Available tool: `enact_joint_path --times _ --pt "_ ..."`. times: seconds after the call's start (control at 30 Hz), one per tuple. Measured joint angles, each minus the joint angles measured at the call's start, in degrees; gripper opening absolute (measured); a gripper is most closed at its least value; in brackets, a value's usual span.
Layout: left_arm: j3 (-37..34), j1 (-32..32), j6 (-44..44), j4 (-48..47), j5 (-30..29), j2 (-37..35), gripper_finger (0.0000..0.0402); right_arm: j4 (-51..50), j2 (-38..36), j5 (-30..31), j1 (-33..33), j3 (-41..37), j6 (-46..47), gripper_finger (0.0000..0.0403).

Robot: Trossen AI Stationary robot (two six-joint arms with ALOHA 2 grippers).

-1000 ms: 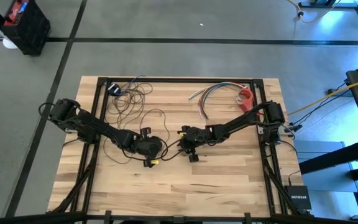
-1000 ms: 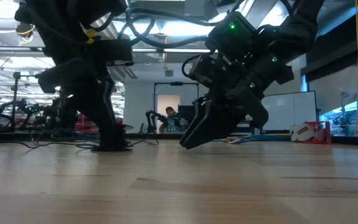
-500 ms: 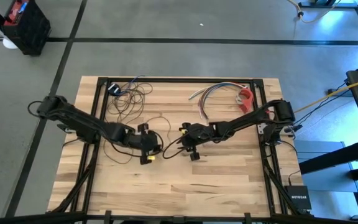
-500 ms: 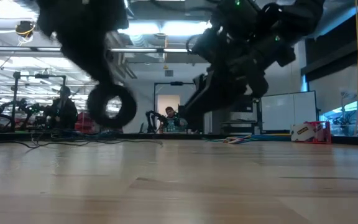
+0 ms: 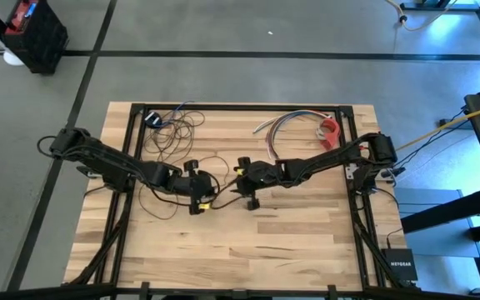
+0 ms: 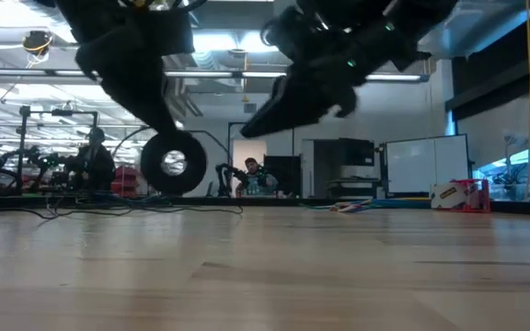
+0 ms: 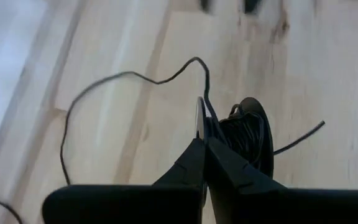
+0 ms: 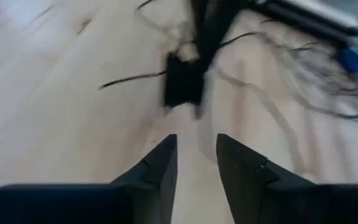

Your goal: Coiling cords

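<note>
left wrist view shows the left gripper (image 7: 205, 144) clamped on the spool (image 7: 248, 140) of the cords (image 7: 129, 78) above mid-table, so it should probably keep firm tension (loose loops trail toward the back edge) while the right gripper (image 8: 196, 155), fingers apart and empty, guides the strand.

left claw (image 7: 205, 144) clamped on spool (image 7: 247, 140), lifted

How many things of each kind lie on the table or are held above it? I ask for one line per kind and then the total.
Dark cord with its spool: 1
Multicoloured wire bundle: 1
Red object: 1
Small black object: 1
Total: 4
</note>
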Motion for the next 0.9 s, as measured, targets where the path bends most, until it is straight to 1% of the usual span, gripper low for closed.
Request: enact_joint_path --times 0.07,0.17,0.3,0.43,0.57,0.67,0.73,0.8,0.9 --pt "-0.6 0.0 -0.3 0.0 0.0 0.0 0.0000 -1.0 0.0 1.8 0.0 1.8 -0.1 0.0119" --pt "-1.1 -0.1 -0.6 0.3 0.0 0.0 0.0000 -0.8 0.9 2.5 0.0 3.7 -1.3 0.0141" --pt "-2.0 -0.5 -0.8 1.1 0.0 0.0 0.0000 -1.0 2.8 1.8 0.0 5.3 -2.2 0.0169" --pt "-2.0 -0.5 -0.9 1.5 -0.1 0.0 0.0000 -0.7 5.1 0.0 0.0 5.7 -1.8 0.0174" --pt "-2.0 -0.5 -0.6 1.8 -0.1 0.0 0.0000 -0.5 7.7 0.4 0.0 5.6 -1.1 0.0174" --pt "-2.0 -0.5 -0.5 1.8 -0.1 0.0 0.0000 2.1 8.4 1.5 -0.1 5.6 -1.1 0.0163" --pt "-2.0 -0.5 -0.5 1.9 -0.1 0.0 0.0000 4.4 8.9 1.5 -0.1 5.6 -1.1 0.0146" --pt "-2.0 -0.5 -0.5 1.8 -0.1 0.0 0.0000 5.5 9.7 1.7 -0.1 5.6 -1.8 0.0122" --pt "-2.0 -0.5 -0.5 2.0 -0.1 0.0 0.0000 5.5 10.5 1.7 -0.5 5.6 -2.3 0.0076"
